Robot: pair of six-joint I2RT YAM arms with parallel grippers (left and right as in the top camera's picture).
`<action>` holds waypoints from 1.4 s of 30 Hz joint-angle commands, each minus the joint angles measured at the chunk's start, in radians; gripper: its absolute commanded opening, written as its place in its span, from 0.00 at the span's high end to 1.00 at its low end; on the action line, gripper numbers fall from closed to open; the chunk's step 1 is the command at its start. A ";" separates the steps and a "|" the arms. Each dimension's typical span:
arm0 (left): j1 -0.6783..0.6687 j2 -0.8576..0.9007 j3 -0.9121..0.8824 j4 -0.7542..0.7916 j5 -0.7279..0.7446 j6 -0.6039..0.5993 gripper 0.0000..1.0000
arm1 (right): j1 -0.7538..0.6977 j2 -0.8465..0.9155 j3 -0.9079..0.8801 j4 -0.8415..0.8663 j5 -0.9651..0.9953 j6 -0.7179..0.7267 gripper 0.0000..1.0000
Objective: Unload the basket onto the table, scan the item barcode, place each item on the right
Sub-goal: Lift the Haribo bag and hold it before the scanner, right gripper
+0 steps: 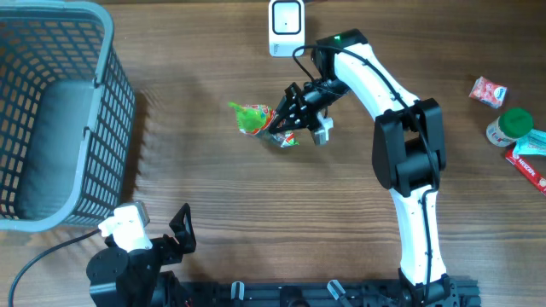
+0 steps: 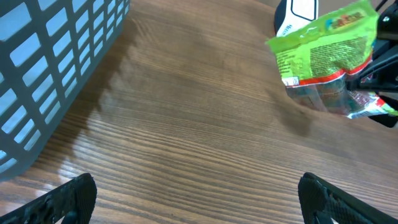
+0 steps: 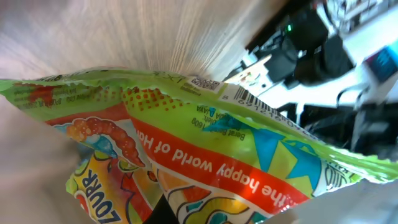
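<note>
Right claw (image 1: 288, 112) is clamped on the green bag (image 1: 253, 118), over the middle of the counter (image 1: 256, 192); left claw (image 1: 182, 228) gapes wide, empty.

Grey mesh basket (image 1: 118, 107) on the wooden counter's (image 1: 256, 205) left side; far right, small red packet (image 1: 488, 90), green-lidded tub (image 1: 510, 126), possibly a red toothpaste box (image 1: 527, 164).
</note>
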 commanded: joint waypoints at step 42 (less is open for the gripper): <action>-0.007 -0.009 -0.001 0.003 0.015 -0.009 0.00 | 0.036 -0.113 0.023 1.168 0.591 -1.146 0.96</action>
